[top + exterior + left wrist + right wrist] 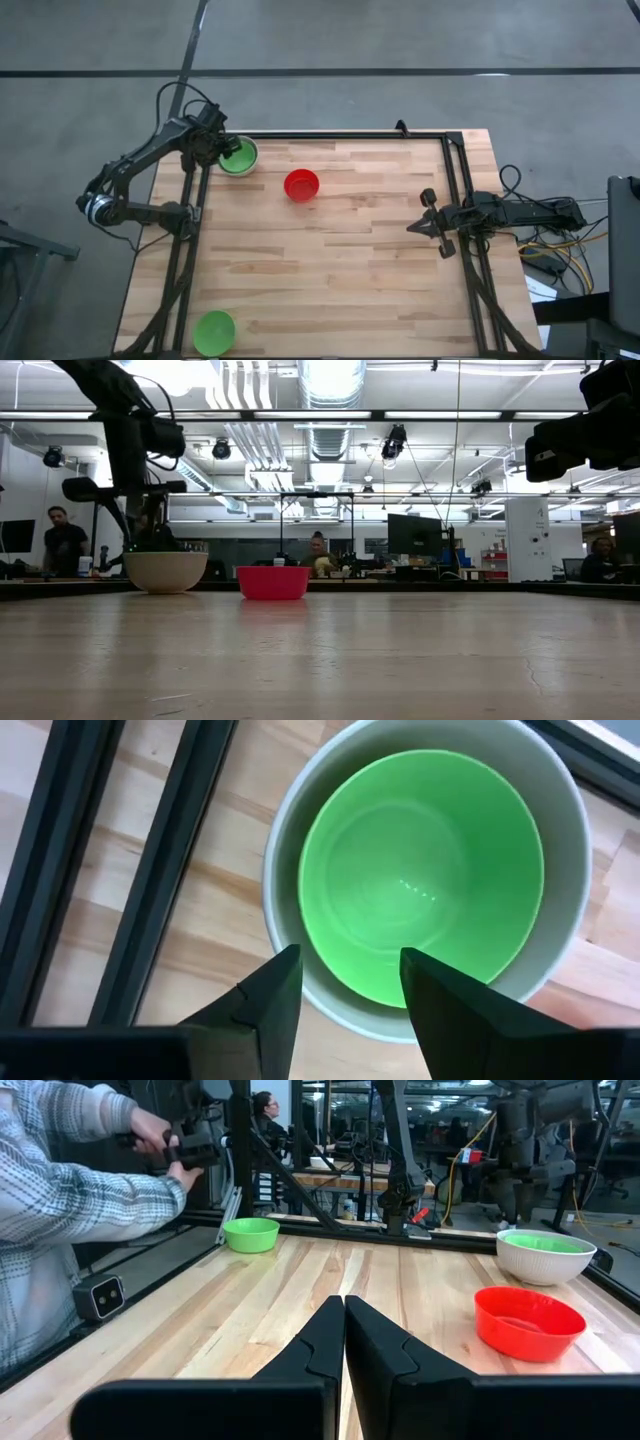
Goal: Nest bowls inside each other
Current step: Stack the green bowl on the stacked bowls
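The room was the largest thing in sight: an open workshop with ceiling ducts, strip lights and monitors, with several people seated or standing beyond the worktop's far edge. In the right wrist view a person in a checked sleeve (70, 1200) stood beside the worktop, holding a dark device.

The worktop (340, 280) was a pale wooden slab framed by black rails, mostly bare.

The left arm reached over the far left corner, its left end effector (345, 985) directly above the grey-white bowl (247, 147), fingers spread apart and holding nothing. The right arm waited at the right edge, the right end effector (344, 1330) pressed shut on nothing.

As for the bowls, a green bowl (420, 870) sat nested inside the grey-white one; whether more green bowls lay stacked beneath it could not be told. The red bowl (301, 185) stood alone just beside that stack, and another green bowl (214, 331) sat well apart at the near left corner.

By that layout the task looked partly done: at least one nesting was complete, with the red bowl and the lone green bowl left to add.
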